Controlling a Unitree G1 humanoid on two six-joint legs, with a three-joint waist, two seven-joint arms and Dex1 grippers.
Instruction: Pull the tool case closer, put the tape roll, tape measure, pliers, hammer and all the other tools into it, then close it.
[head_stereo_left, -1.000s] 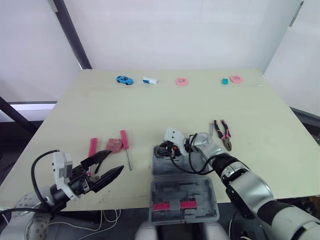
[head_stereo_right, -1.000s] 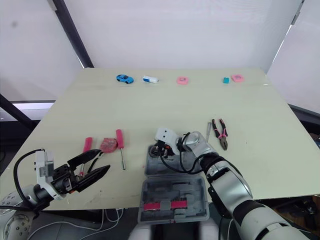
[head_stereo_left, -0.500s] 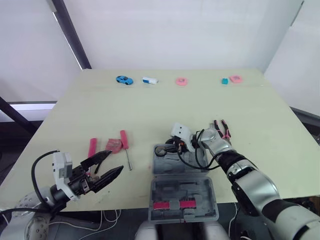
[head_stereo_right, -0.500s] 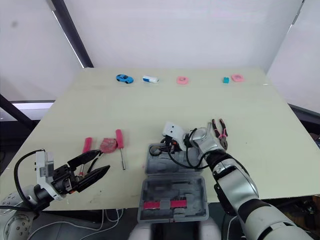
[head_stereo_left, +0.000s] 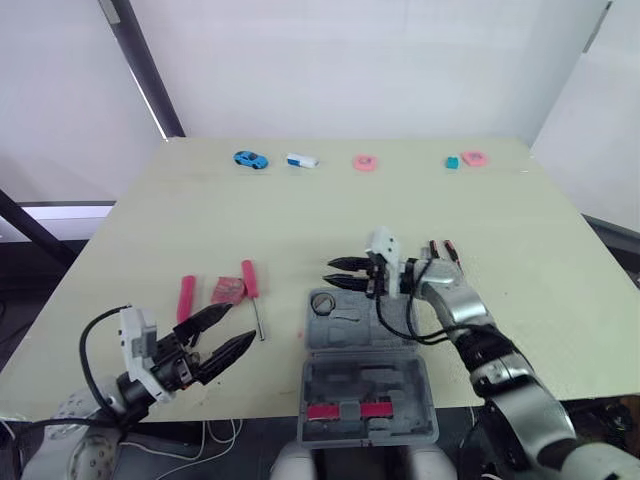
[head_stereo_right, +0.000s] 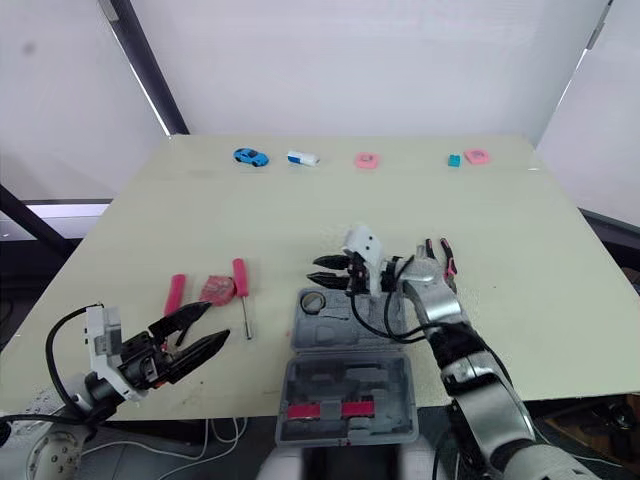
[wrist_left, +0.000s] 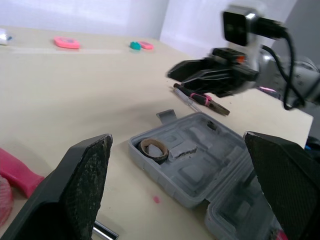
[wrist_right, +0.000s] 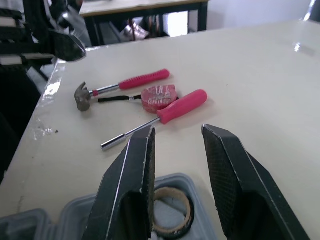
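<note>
The tape roll (head_stereo_left: 323, 303) lies in the far-left pocket of the open tool case (head_stereo_left: 362, 338) at the table's (head_stereo_left: 300, 210) near edge, with the right gripper (head_stereo_left: 332, 272) hovering by its far rim, empty and fingers parted, while the left gripper (head_stereo_left: 238, 324) gapes wide near the hammer (head_stereo_left: 185, 297).

Items on the counter (head_stereo_left: 300, 220), by count:

- One open tool case (head_stereo_left: 352, 336), holding one tape roll (head_stereo_left: 323, 303).
- Loose tools: one hammer (head_stereo_left: 186, 296), one tape measure (head_stereo_left: 227, 291), two screwdrivers (head_stereo_left: 249, 280), one pliers (wrist_left: 205, 101).
- Far edge: one toy car (head_stereo_left: 249, 160), one white-and-blue block (head_stereo_left: 300, 160), two pink rings (head_stereo_left: 364, 162) (head_stereo_left: 473, 158), one teal block (head_stereo_left: 452, 162).
</note>
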